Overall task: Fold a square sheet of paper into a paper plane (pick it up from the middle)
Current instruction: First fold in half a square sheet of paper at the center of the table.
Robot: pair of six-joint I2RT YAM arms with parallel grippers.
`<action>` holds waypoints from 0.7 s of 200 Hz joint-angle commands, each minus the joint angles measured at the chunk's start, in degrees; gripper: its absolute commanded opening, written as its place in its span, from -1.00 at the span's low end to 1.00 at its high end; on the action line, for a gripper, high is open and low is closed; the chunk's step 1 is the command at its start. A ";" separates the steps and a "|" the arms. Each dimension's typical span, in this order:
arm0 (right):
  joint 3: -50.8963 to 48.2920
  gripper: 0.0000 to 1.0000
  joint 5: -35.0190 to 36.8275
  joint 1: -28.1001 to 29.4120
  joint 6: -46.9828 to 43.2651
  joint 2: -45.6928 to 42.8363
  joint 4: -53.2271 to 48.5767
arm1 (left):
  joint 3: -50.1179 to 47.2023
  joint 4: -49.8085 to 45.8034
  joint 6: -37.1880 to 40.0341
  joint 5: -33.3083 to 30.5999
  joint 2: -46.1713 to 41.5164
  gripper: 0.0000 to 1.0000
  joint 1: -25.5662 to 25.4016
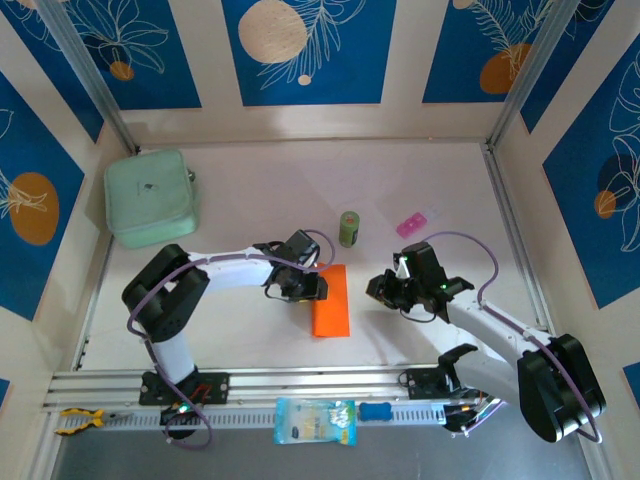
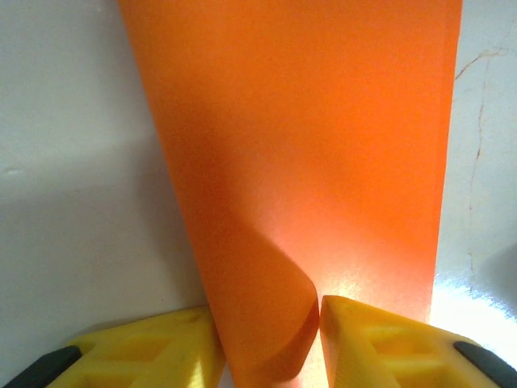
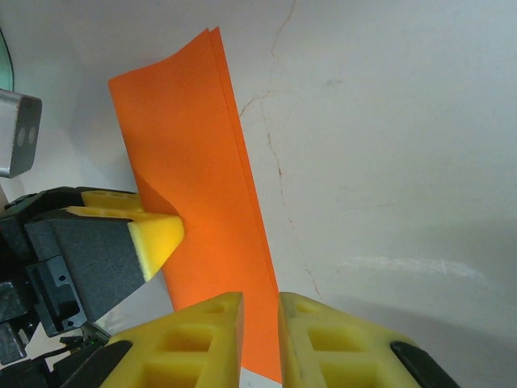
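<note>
The square sheet of paper (image 1: 331, 305) is bright orange and lies folded in half as an upright rectangle at the table's middle. My left gripper (image 1: 310, 285) sits at its left edge. In the left wrist view a curled loop of the sheet (image 2: 323, 162) rises between the yellow fingers, and the left gripper (image 2: 266, 307) is part open around it. My right gripper (image 1: 378, 288) stands just right of the sheet. Its jaws (image 3: 260, 297) are closed to a thin slit with nothing in them. The sheet (image 3: 202, 162) lies beyond, with a left fingertip (image 3: 157, 238) at its lifted edge. A paper plane is out of view.
A mint-green pouch (image 1: 152, 197) sits at the back left. A small green can (image 1: 348, 229) and a pink packet (image 1: 415, 222) stand behind the sheet. A blue snack bag (image 1: 315, 420) and yellow pliers (image 1: 78, 420) lie on the front rail. Walls enclose three sides.
</note>
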 commanded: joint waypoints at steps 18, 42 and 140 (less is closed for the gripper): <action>-0.77 -0.61 -0.86 0.14 0.57 0.55 0.36 | -1.59 -7.62 0.53 -9.04 2.57 -0.14 0.94; -0.77 -0.61 -1.00 0.15 0.54 0.81 0.57 | -1.22 -8.01 0.44 -9.39 3.11 -0.11 0.92; -0.28 -0.61 -1.43 0.14 0.38 1.61 0.57 | 0.01 -9.39 2.91 -9.58 4.89 -0.12 0.67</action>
